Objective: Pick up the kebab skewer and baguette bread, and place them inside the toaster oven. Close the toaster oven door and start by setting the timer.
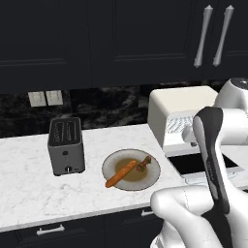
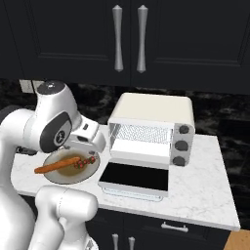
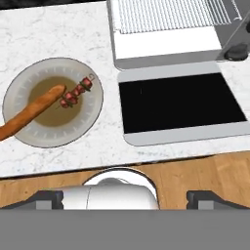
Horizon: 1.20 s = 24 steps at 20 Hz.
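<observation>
The baguette bread [image 3: 31, 113] lies slanted across a round grey plate [image 3: 93, 117], one end jutting over the rim. Beside it on the plate rests the kebab skewer [image 3: 77, 92] with small dark red chunks. Both appear again from the base: baguette bread [image 1: 121, 173], kebab skewer [image 1: 144, 163]. The cream toaster oven [image 2: 151, 110] stands right of the plate, its dark glass door [image 2: 136, 178] folded down flat and a wire rack [image 3: 166, 14] showing inside. My gripper [image 3: 125, 197] hovers high over the counter's front edge, open, with nothing between its fingers.
A grey two-slot toaster [image 1: 67, 145] stands left of the plate [image 1: 109, 162]. Three dark knobs [image 2: 181, 144] run down the oven's right side. Dark wall cabinets [image 2: 129, 39] hang above. The marble counter [image 2: 205, 180] ends shortly right of the oven.
</observation>
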Available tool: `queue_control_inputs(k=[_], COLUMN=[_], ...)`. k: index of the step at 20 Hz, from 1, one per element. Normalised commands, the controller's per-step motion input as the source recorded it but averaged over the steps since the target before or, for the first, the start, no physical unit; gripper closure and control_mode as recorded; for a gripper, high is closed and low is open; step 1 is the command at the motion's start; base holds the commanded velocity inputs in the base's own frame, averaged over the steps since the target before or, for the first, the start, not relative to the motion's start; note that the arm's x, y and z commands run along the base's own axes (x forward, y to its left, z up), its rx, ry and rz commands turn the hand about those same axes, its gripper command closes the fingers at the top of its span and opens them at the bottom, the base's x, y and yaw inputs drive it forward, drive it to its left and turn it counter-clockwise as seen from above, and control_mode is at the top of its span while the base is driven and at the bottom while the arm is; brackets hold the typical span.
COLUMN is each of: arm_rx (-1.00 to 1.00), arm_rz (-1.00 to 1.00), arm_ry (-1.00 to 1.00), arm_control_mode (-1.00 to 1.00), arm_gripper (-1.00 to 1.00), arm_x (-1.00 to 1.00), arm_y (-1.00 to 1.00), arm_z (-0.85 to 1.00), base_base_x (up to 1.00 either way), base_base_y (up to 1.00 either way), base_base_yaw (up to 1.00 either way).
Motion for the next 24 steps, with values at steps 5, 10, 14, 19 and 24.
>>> queue_control_inputs(k=[5,10,14,19,24], arm_rx=[0.01,0.00,0.00,0.00,0.00], arm_rz=[0.00,0.00,0.00,0.00,0.00], arm_ry=[-0.38,-0.33,-0.16,-0.18,-0.08], arm_control_mode=[-1.00,-1.00,-1.00,-1.00,-1.00], arm_gripper=[-1.00,-1.00,-1.00,-1.00,-1.00], arm_x=[-0.05,0.08,0.25,0.07,0.28], arm_y=[-0.58,-0.25,-0.10,-0.23,-0.29], arm_z=[-0.06,-0.05,-0.01,-0.13,-0.19], base_base_x=[0.00,0.00,0.00,0.00,0.00], base_base_y=[0.00,0.00,0.00,0.00,0.00], base_base_yaw=[0.00,0.00,0.00,0.00,0.00])
